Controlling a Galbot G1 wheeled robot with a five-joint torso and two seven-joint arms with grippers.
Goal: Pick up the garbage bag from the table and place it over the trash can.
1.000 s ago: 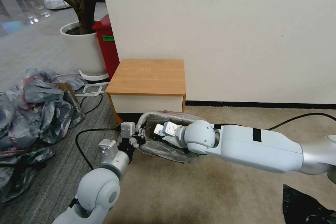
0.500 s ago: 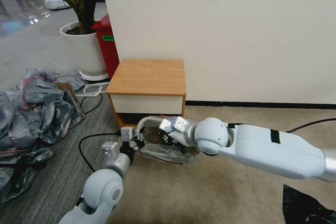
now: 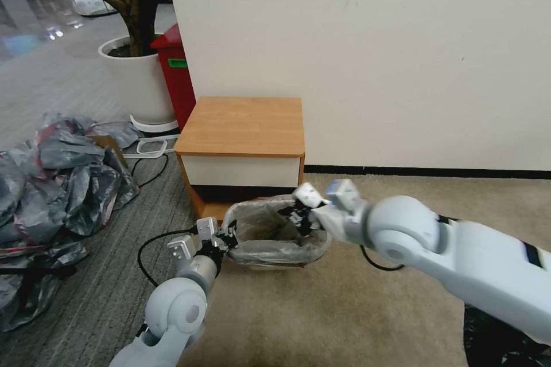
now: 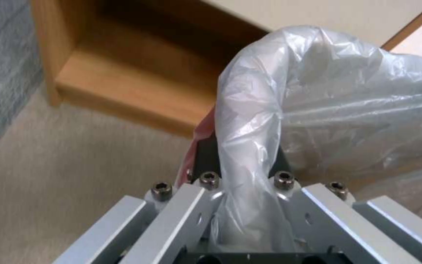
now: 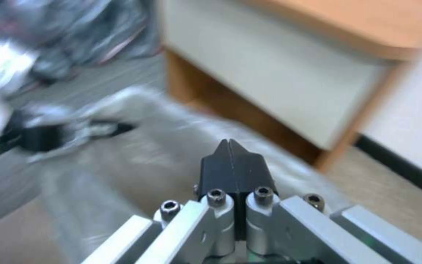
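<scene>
The garbage bag (image 3: 275, 251), thin translucent grey plastic, lines the trash can (image 3: 261, 227) and folds over its rim; the can stands on the carpet right in front of the table (image 3: 244, 126). My left gripper (image 3: 227, 239) is at the can's left rim, shut on a fold of the garbage bag (image 4: 318, 91) that runs between its fingers; a strip of pink-red band shows beside the left gripper (image 4: 243, 161). My right gripper (image 3: 299, 217) hovers just above the can's right rim. In its wrist view the right gripper (image 5: 229, 145) has its black pads pressed together, holding nothing.
A heap of grey bags (image 3: 51, 183) lies on the floor to the left, with black cables (image 3: 143, 241) beside it. A red bin (image 3: 175, 74) and a white plant pot (image 3: 135, 77) stand behind the table. A black plastic bag (image 3: 499, 338) lies at the lower right. The wall is close behind.
My right gripper has come up out of the can and drawn back to the right. My left gripper has sunk well down at the left rim, still holding the bag.
</scene>
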